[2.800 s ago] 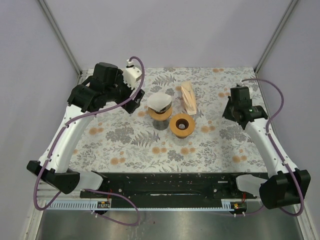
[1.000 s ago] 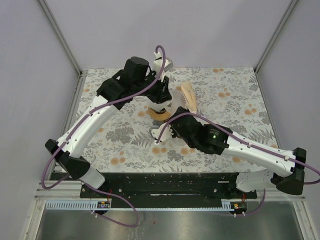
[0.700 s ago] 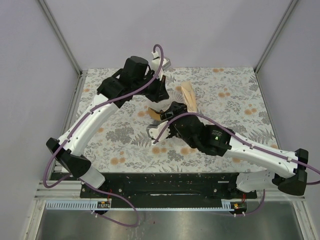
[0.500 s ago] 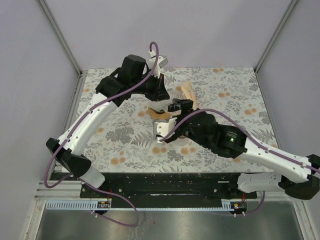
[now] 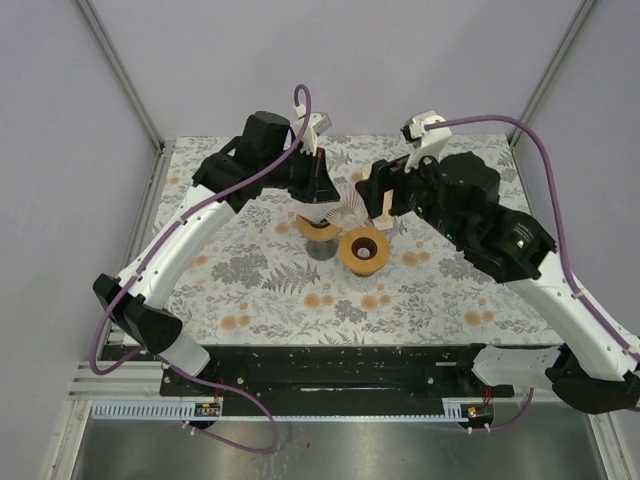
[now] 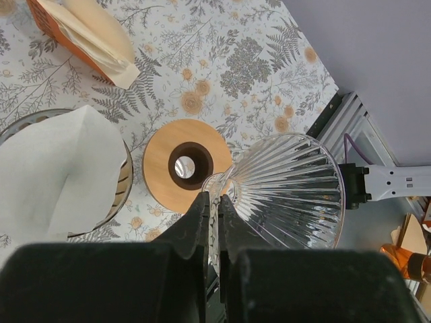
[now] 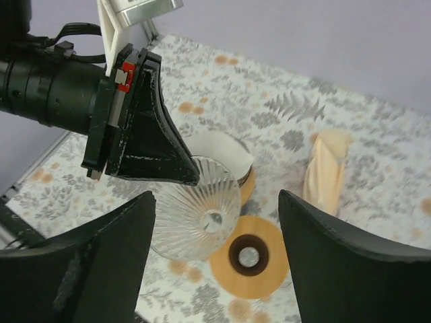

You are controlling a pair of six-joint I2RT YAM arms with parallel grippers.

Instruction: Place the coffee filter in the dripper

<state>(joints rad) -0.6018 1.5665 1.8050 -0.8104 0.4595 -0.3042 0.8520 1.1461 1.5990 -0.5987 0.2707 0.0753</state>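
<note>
The dripper (image 6: 289,188) is a clear ribbed glass cone, tilted on its side and held off the table. My left gripper (image 6: 213,202) is shut on its rim. From above, the dripper (image 5: 345,208) hangs beside the left gripper (image 5: 322,195). The white coffee filter (image 6: 60,161) sits apart in a round cup (image 6: 126,185). In the right wrist view the dripper (image 7: 202,219) lies below my open right gripper (image 7: 217,195), which holds nothing. The filter (image 7: 219,148) shows behind it. The right gripper (image 5: 385,192) hovers at the back right of the dripper.
A wooden ring (image 5: 363,250) with a dark hole lies on the flowered cloth just right of the cup (image 5: 320,238). An orange pack of tan filters (image 6: 81,33) lies behind, partly under the right gripper. Metal frame posts (image 5: 125,90) stand at the back corners.
My left gripper has shut on the dripper's rim. The right gripper has opened and swung from low over the table's right side up to the back middle.
</note>
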